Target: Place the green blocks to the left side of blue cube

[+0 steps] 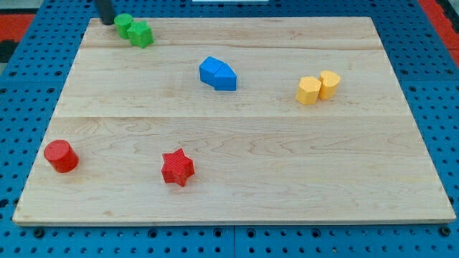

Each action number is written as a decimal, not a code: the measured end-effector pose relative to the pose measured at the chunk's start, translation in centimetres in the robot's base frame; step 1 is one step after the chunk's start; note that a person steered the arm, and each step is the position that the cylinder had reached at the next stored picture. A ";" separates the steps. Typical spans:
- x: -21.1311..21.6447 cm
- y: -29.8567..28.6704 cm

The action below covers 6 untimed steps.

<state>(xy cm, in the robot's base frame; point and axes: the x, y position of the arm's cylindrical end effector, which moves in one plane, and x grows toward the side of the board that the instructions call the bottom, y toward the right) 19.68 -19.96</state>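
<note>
My tip [107, 21] beside green blocks [134, 31]

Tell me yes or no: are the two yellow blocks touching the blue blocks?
No: the yellow blocks sit apart on the view's right, with bare board between them and the blue blocks.

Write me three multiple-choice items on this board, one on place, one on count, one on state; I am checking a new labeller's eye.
1. Where do the green blocks lie?
A. the view's top left
B. the view's bottom right
C. between the yellow blocks

2. How many red blocks show?
A. one
B. two
C. four

3. How do the two yellow blocks stand?
A. touching
B. far apart
C. stacked

Answers:
1 A, they sit by the board's top left corner, just right of my tip.
2 B, a red cylinder and a red star.
3 A, no gap shows between them.
</note>
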 end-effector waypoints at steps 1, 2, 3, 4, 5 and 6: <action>-0.3 4.5; 2.2 6.1; 5.5 7.5; 8.6 7.5; 8.7 3.0; 12.0 2.4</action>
